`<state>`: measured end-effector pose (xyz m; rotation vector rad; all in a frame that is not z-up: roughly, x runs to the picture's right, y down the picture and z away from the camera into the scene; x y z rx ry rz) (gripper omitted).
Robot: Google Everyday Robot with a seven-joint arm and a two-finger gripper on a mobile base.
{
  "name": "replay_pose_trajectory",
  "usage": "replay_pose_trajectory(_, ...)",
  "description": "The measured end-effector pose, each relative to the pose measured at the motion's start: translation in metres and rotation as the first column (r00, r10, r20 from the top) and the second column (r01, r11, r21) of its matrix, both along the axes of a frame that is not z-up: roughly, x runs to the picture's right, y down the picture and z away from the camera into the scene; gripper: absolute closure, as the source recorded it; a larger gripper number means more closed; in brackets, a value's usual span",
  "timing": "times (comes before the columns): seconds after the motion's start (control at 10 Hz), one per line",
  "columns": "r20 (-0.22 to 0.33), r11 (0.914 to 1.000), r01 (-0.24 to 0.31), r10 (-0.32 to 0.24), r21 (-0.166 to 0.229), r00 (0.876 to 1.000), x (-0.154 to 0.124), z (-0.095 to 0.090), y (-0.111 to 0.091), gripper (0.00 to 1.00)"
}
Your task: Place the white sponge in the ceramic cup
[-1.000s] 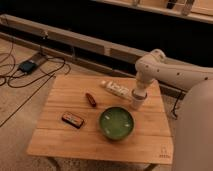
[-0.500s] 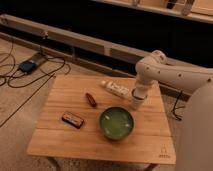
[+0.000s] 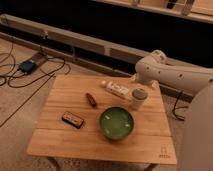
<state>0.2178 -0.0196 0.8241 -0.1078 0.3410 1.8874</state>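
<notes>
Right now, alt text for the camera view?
The arm's gripper sits above the ceramic cup on a wooden table. A green bowl, white bottle, red item and dark packet lie nearby.

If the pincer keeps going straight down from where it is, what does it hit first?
Most likely the ceramic cup: the pincer sits directly above its rim. Depth is hard to judge, but it is still above the opening.
</notes>
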Motion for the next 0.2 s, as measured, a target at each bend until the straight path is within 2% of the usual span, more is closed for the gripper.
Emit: replay_pose_trajectory(0.2, 0.010, 1.0000, 0.001, -0.001, 0.002, 1.000, -0.0047, -0.0037, -0.0041, 0.20)
